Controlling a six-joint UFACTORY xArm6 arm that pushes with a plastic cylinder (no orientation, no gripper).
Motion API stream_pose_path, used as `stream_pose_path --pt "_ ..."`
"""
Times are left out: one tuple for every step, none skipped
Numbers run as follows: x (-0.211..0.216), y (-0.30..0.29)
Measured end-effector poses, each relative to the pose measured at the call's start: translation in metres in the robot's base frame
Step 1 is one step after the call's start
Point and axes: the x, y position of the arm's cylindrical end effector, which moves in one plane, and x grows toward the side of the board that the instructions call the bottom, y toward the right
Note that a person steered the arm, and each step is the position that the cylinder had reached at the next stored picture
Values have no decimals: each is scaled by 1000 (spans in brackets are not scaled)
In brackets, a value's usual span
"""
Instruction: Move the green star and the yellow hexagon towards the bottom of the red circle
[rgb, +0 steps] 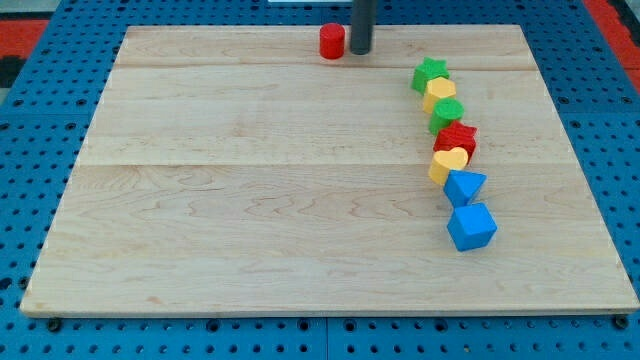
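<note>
The red circle (332, 41) is a short red cylinder near the view's top, at the board's far edge. My tip (360, 51) stands just to its right, very close to it. The green star (430, 74) is at the upper end of a curved line of blocks on the view's right. The yellow hexagon (439, 94) touches it just below. Both lie well to the right of and below the red circle and my tip.
The line goes on downward: a green round block (447, 113), a red star (457, 139), a yellow heart (449, 162), a blue triangle (464, 186) and a blue cube (471, 226). The wooden board (250, 200) lies on a blue pegboard.
</note>
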Motion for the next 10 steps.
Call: stream_pose_path --pt "0 31" --pt "0 134" --pt "38 194" --pt "78 164" --pt "54 87" --pt "32 8" --pt "39 21" --pt "41 123" --pt "72 197" --pt "114 139"
